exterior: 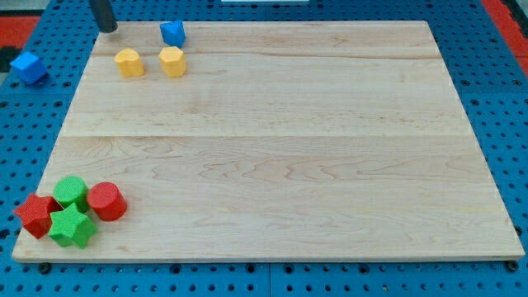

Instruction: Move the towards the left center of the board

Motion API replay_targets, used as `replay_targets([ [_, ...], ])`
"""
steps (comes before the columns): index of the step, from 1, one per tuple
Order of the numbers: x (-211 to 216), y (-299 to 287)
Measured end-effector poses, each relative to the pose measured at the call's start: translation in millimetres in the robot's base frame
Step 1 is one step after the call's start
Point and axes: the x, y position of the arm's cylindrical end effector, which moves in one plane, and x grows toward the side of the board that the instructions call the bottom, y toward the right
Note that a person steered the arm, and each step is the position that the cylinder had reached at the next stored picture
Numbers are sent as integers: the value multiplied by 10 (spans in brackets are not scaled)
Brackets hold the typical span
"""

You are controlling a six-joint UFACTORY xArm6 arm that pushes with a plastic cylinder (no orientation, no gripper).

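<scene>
My tip is at the view's top left, just at the board's top edge, left of the blue block and above the two yellow blocks. Another blue block lies off the board on the blue pegboard at the view's left. At the board's bottom left corner sit a red block, a green cylinder, a red cylinder and a green star, packed together.
The wooden board lies on a blue pegboard. A red area shows at the view's top corners.
</scene>
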Motion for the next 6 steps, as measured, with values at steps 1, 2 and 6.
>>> replay_targets([
  [1, 384, 329],
  [2, 728, 757],
  [6, 2248, 49],
])
